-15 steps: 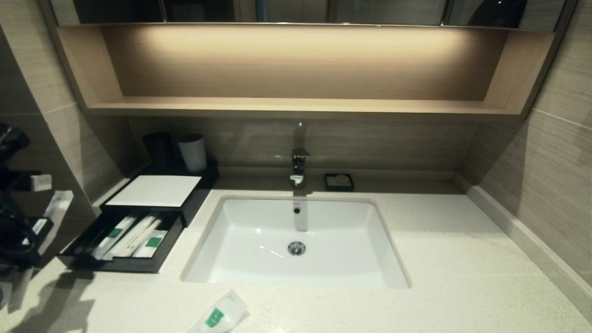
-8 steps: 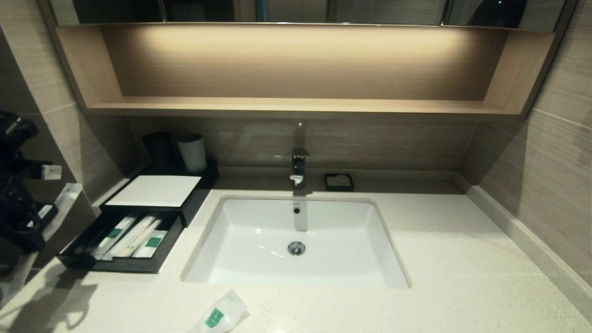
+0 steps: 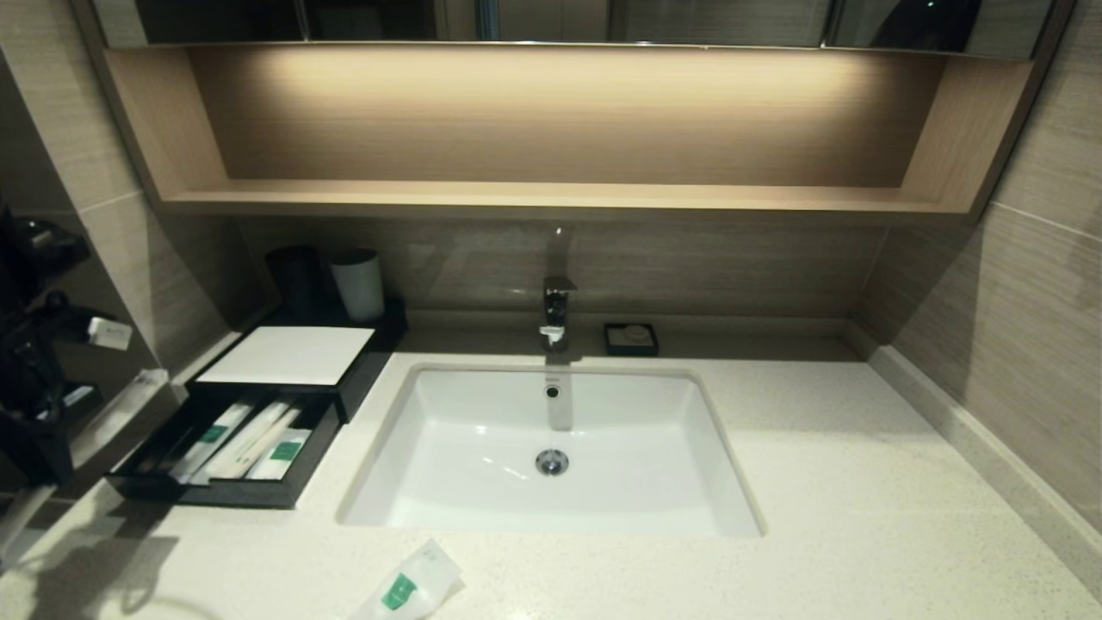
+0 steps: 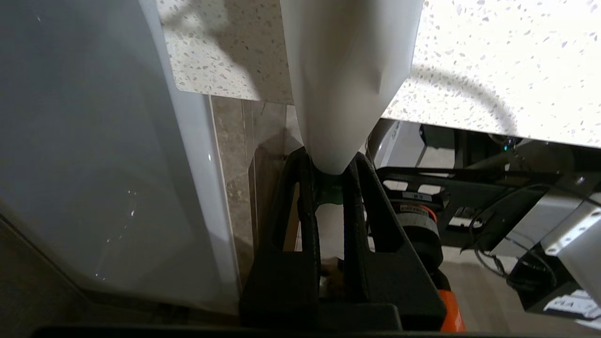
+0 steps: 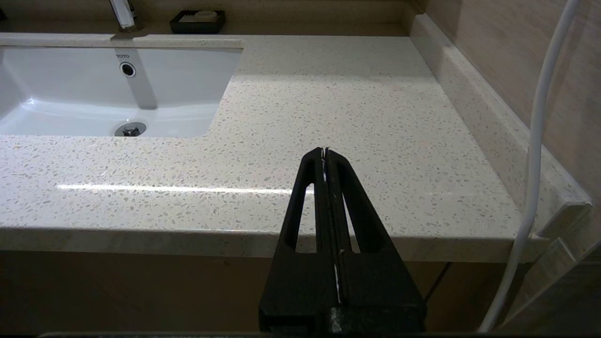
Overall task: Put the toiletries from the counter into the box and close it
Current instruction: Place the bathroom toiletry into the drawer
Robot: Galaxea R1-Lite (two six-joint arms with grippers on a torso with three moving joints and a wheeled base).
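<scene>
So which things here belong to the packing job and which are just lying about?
Job:
- sachet clamped in left claw
- short sachet on counter
- sachets in drawer
- box, drawer open

Lying about:
- sink
- tap
- soap dish
- two cups
- shelf

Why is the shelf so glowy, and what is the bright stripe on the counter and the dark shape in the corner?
Head view: a hidden lamp washes the shelf with warm light; the dark shape on the counter near the left edge is the left arm's shadow. Right wrist view: the stripe is glare from a light. Left wrist view: the sachet looms large and soft, very close.
</scene>
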